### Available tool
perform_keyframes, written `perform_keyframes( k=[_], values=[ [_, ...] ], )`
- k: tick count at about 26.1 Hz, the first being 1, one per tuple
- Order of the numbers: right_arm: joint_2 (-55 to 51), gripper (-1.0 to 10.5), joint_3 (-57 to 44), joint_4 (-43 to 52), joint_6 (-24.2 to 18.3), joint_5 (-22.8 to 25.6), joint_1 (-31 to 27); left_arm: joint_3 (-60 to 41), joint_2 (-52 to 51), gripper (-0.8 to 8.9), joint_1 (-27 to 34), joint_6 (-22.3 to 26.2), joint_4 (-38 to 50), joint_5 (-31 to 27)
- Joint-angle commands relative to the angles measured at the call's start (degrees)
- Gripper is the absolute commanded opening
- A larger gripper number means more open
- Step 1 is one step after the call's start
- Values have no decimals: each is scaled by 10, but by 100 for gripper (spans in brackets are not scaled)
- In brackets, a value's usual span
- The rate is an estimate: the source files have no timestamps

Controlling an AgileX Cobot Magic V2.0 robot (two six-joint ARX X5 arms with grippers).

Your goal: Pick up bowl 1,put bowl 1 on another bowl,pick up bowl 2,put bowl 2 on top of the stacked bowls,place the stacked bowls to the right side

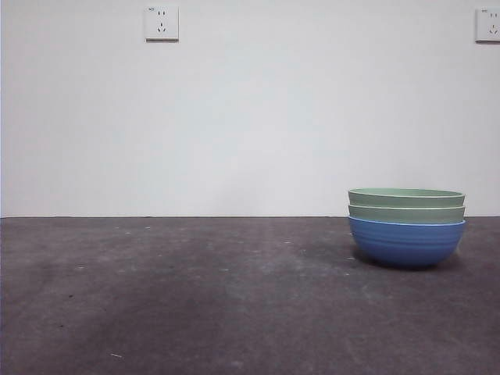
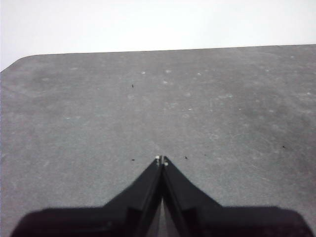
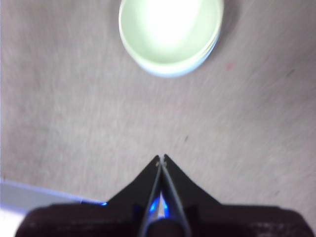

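Note:
The stacked bowls (image 1: pixel 406 226) stand on the right part of the dark table: a blue ribbed bowl (image 1: pixel 405 244) at the bottom and two sage-green bowls (image 1: pixel 406 205) nested in it. From above, the right wrist view shows the stack (image 3: pixel 171 34) as a pale green round, some way ahead of my right gripper (image 3: pixel 161 158), which is shut and holds nothing. My left gripper (image 2: pixel 161 159) is shut over bare table, away from the bowls. Neither arm appears in the front view.
The dark grey table (image 1: pixel 195 297) runs back to a white wall with two sockets (image 1: pixel 161 23). A rounded table corner (image 2: pixel 19 61) shows in the left wrist view. A pale strip, apparently the table edge (image 3: pixel 29 195), lies beside the right gripper.

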Motion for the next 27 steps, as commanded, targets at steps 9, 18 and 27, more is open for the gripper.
perform_keyframes(
  k=[9, 18, 27],
  values=[
    [-309, 2, -267, 411, -7, -2, -30, -9, -2, -2, 3, -4, 2, 1],
    [-505, 2, -603, 635, 26, 2, -36, -9, -2, -2, 3, -4, 2, 1],
    [-600, 2, -736, 651, 39, 2, -36, -9, -2, -2, 3, -4, 2, 1]
  ],
)
